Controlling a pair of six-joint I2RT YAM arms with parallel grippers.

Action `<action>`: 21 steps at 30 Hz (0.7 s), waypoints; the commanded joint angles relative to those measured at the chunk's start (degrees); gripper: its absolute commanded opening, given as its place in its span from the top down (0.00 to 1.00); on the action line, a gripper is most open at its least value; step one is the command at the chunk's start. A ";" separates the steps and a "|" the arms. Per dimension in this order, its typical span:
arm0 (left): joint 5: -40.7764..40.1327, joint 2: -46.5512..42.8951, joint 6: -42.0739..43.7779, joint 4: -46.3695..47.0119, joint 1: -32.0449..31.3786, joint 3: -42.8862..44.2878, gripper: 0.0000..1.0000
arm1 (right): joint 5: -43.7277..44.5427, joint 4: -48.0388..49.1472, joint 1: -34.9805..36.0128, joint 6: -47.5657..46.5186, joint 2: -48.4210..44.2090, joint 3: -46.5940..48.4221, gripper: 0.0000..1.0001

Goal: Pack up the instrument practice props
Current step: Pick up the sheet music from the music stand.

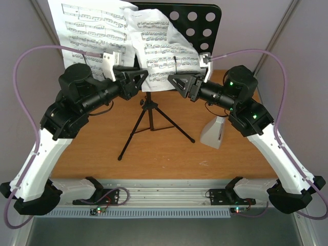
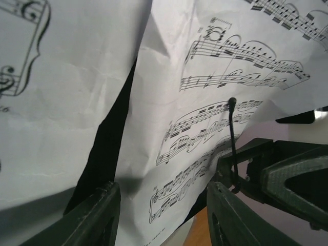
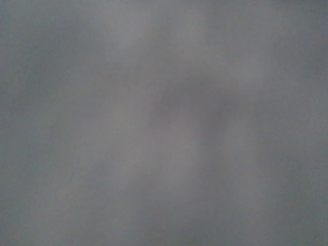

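The top external view looks down from above and behind both arm bases, far enough back to take in the whole desk [image 1: 102, 148], the music stand [image 1: 149, 109] and the sheet of music [image 1: 154, 56] at the far side; the left wrist view sits very close to that sheet [image 2: 230, 77], facing it past its own jaws; the two share its printed staves; the right wrist view gives only blurred grey, its direction unreadable.
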 commanded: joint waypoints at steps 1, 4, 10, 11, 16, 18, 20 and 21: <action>3.00 -0.54 -0.19 5.01 0.54 0.51 0.53 | 0.64 1.33 1.18 -0.19 0.83 1.92 0.53; 4.77 -0.42 0.51 5.36 0.63 0.52 0.54 | 0.93 1.21 1.47 -0.46 0.87 1.82 0.58; 7.82 -2.01 1.53 7.51 0.63 -2.05 0.57 | 1.59 0.81 1.54 -0.99 0.26 1.34 0.68; 8.24 -2.28 1.76 7.93 0.70 -2.44 0.57 | 1.73 0.81 1.54 -1.03 0.16 1.25 0.70; 5.29 -4.74 2.74 7.77 0.64 -4.60 0.57 | 2.46 0.96 1.54 -1.30 -0.28 0.61 0.76; 2.29 -5.49 2.50 5.21 0.63 -4.87 0.57 | 2.83 1.18 1.63 -1.35 -0.43 0.26 0.77; 0.38 -5.70 1.80 1.93 0.63 -4.95 0.55 | 2.91 1.33 1.59 -1.35 -0.52 0.10 0.77; -0.03 -5.67 1.47 0.54 0.64 -5.06 0.53 | 2.93 1.41 1.58 -1.35 -0.55 0.06 0.77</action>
